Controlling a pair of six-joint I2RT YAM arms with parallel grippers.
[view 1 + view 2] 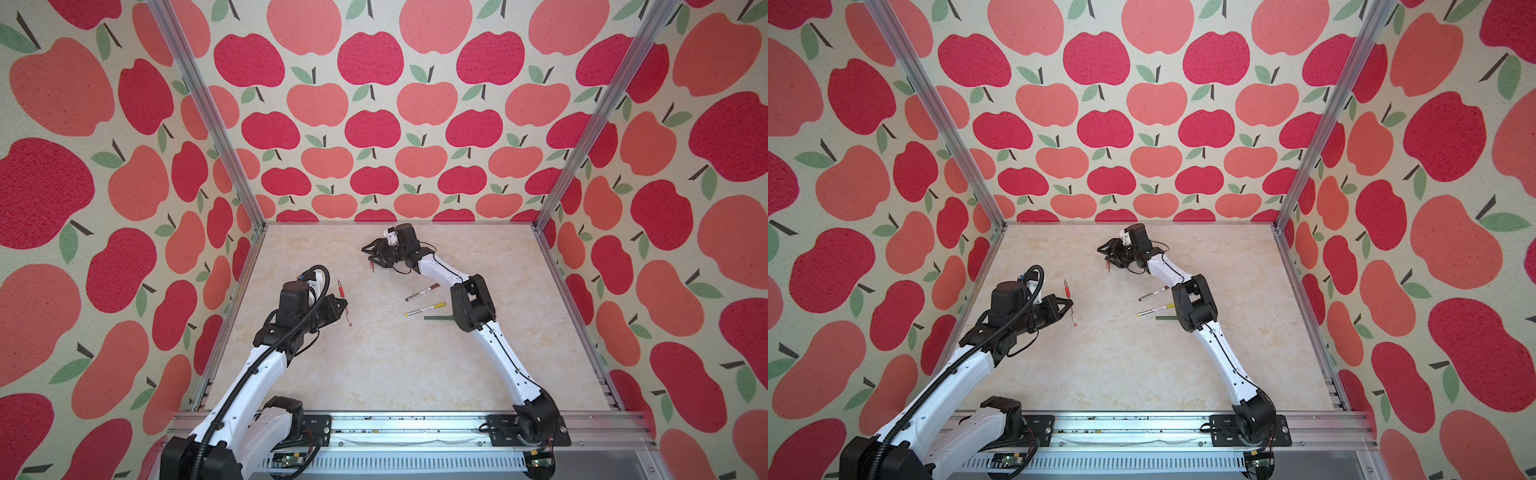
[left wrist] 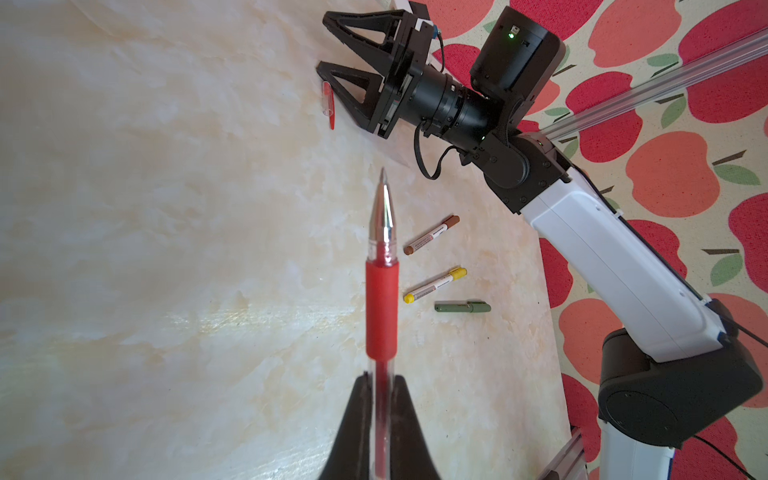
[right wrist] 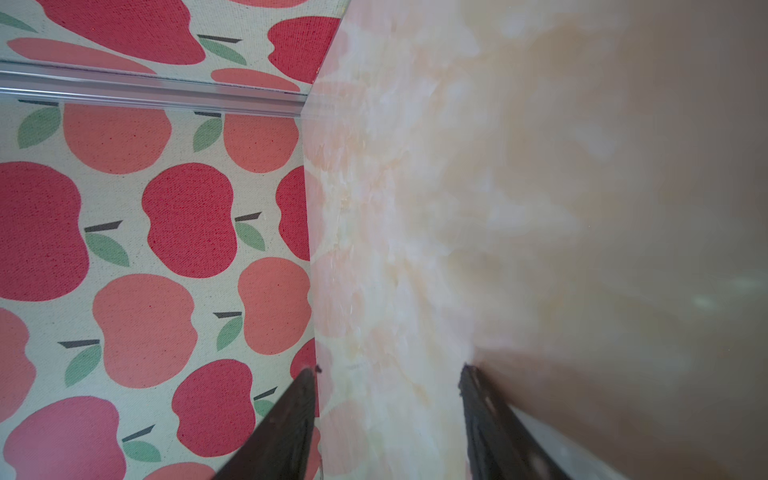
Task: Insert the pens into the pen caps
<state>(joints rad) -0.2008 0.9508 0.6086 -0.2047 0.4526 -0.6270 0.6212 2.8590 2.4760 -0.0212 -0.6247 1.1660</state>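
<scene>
Well, the left gripper (image 2: 382, 380) is clamped on the red pen (image 2: 381, 307) by its clear barrel, tip thrust forward, ready for capping. Across the table (image 2: 166, 208) the right gripper (image 2: 323, 43) stands half-spread and empty just beside the red cap (image 2: 328, 102), seemingly lining up to grasp it.

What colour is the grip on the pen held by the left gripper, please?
Red grip; best seen in the left wrist view.

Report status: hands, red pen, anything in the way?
Left hand shut on red pen, tip bare. Right hand open, empty, beside red cap on table. Nothing between pen and cap.
</scene>
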